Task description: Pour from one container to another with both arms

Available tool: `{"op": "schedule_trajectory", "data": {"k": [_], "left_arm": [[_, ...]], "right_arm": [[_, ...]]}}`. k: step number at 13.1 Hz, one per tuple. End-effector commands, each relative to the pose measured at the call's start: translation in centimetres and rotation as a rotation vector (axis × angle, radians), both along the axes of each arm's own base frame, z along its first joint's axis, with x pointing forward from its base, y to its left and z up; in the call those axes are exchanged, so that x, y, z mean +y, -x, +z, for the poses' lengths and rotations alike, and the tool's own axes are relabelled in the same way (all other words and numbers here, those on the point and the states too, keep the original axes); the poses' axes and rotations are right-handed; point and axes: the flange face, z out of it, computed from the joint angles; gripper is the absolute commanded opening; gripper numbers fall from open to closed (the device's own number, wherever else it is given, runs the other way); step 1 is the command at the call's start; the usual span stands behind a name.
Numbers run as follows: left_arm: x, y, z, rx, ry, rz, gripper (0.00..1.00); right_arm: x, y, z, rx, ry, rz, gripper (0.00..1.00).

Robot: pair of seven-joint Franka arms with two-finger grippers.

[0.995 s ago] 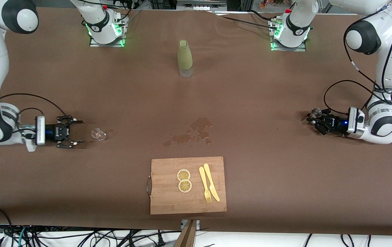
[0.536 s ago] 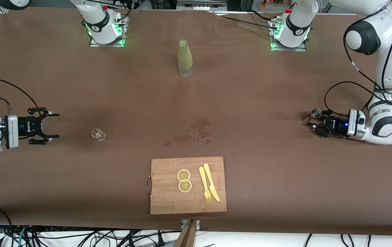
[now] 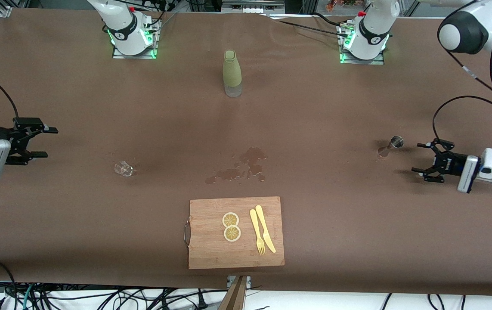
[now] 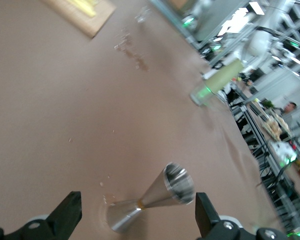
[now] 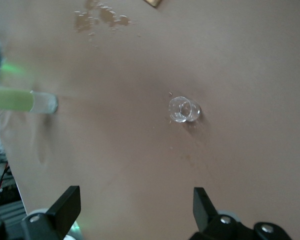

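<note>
Steel jigger (image 3: 390, 145) at table's 3 o'clock: light, slick, tippy; pinch its waist. Clear glass (image 3: 123, 168) at 9: fragile. Left gripper (image 3: 426, 162) and right gripper (image 3: 38, 141) both spread, empty.

Both end effectors (image 3: 427, 162) (image 3: 37, 141) open, empty

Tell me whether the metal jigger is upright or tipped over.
Upright. The jigger stands on its narrower cone on the table, wide mouth up, free of the open left hand; the left wrist view shows it standing.
</note>
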Motion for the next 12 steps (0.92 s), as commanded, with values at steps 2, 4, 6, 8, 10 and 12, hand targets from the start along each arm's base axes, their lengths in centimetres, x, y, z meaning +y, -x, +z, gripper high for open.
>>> {"op": "schedule_trajectory", "data": {"k": [2,4,6,8,10,12], "left_arm": [[-2.8,-2.0,9.9,0.187,-0.329,0.108,1.0],[-5.2,-2.7,15.9,0.228,-0.51,0.187,1.0],[-7.9,-3.2,21.3,0.21,-0.667,0.257,1.0],[-10.0,-3.2,26.5,0.084,-0.8,0.254,1.0],[-11.8,-2.7,30.0,0.01,-0.902,0.228,1.0],[-12.3,-2.8,33.1,-0.094,-0.931,0.274,1.0]], "right_arm": [[5.5,3.0,6.2,0.039,0.303,-0.219,1.0],[8.0,3.8,8.1,0.06,0.42,-0.373,1.0],[9.2,5.4,9.8,0.027,0.529,-0.524,1.0],[8.6,7.6,10.7,-0.005,0.558,-0.634,1.0],[6.4,8.8,11.1,-0.042,0.566,-0.667,1.0],[6.1,8.8,11.4,-0.05,0.568,-0.676,1.0]]}}
